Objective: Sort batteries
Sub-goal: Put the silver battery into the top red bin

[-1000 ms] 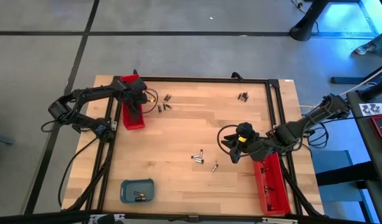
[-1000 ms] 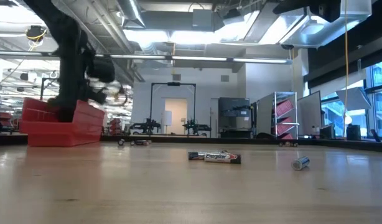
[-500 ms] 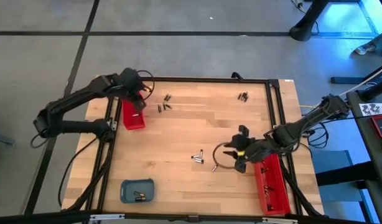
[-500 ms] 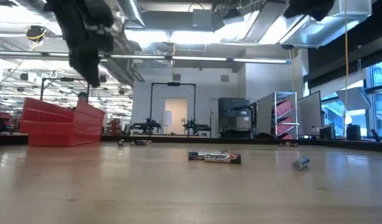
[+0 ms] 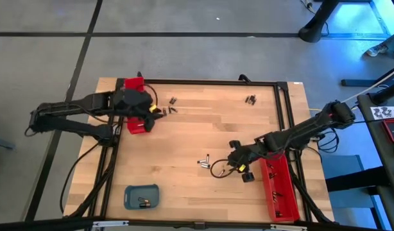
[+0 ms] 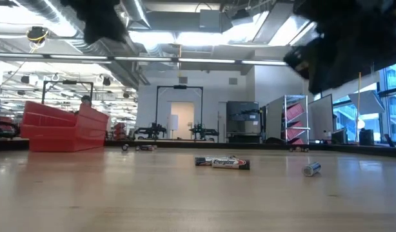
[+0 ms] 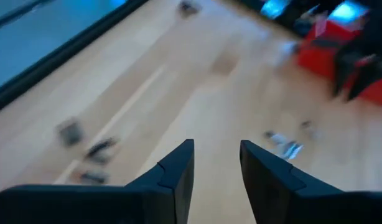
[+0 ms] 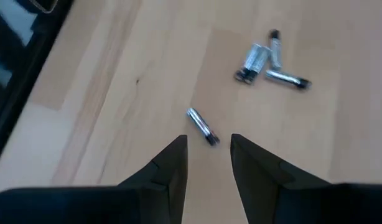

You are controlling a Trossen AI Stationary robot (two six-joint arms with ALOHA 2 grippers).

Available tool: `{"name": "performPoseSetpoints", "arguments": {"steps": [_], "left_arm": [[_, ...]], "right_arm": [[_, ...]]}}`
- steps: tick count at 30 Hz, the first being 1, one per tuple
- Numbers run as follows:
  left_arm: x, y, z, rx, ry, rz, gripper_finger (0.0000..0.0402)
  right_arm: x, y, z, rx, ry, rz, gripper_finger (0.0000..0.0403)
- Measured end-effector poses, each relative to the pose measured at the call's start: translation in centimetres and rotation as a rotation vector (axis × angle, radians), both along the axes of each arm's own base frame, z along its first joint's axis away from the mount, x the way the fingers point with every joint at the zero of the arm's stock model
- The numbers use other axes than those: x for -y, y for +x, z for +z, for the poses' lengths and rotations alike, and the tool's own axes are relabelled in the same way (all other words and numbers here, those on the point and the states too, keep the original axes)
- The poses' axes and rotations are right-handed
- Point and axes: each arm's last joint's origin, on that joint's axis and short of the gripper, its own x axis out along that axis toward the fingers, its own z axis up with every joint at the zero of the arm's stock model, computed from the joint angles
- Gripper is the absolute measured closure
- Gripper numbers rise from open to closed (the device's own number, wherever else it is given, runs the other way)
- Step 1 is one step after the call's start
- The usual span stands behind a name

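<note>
The batteries lie scattered in small groups on the wooden table (image 5: 184, 138). Near the middle, a cluster of four batteries (image 5: 204, 161) lies together, and a single battery (image 5: 221, 172) lies just beside it, toward the right arm. Another group of batteries (image 5: 169, 107) lies near the far left, next to the red tray (image 5: 134, 122), and a further pair (image 5: 251, 100) sits at the far right of the table. More batteries (image 5: 144, 203) rest inside the blue-grey tray (image 5: 142, 196) at the near left edge.

The right gripper (image 5: 234, 162) hangs low over the table beside the single battery. In the right wrist view its two dark fingers (image 8: 170, 163) stand apart with a clear gap between them and nothing held; the single battery (image 8: 201, 127) lies on the wood just ahead of the fingertips, and the cluster of four (image 8: 267, 62) lies farther off. A second long red tray (image 5: 278, 189) lies along the right edge of the table, under the right arm.

The left gripper (image 5: 153, 110) is over the far left of the table, at the edge of the red tray and close to the batteries there. In the left wrist view its fingers (image 7: 176, 167) are apart and empty, with blurred batteries (image 7: 91, 149) on the wood beyond them.

From table height, a battery with a printed label (image 6: 222, 162) lies on its side in the middle, another (image 6: 311, 169) lies to its right, and the red tray (image 6: 62, 127) stands at the left.
</note>
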Motion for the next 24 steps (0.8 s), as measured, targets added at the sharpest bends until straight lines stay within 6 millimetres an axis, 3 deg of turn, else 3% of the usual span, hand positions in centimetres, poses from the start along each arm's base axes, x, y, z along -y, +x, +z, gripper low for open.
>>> {"name": "performPoseSetpoints", "arguments": {"steps": [6, 14, 24], "left_arm": [[2.5, 3.1, 0.2, 0.129, -0.014, -0.058, 0.0296], [4.6, 7.3, -1.4, 0.192, -0.132, -0.070, 0.0299], [6.2, 8.9, -3.0, 0.167, -0.284, -0.021, 0.0299]], "right_arm": [[0.4, 1.5, -3.0, 0.041, 0.008, 0.122, 0.0278], [-0.2, 3.3, -6.6, 0.073, 0.028, 0.329, 0.0278], [0.0, 1.8, -8.9, 0.180, 0.109, 0.372, 0.0278]]}}
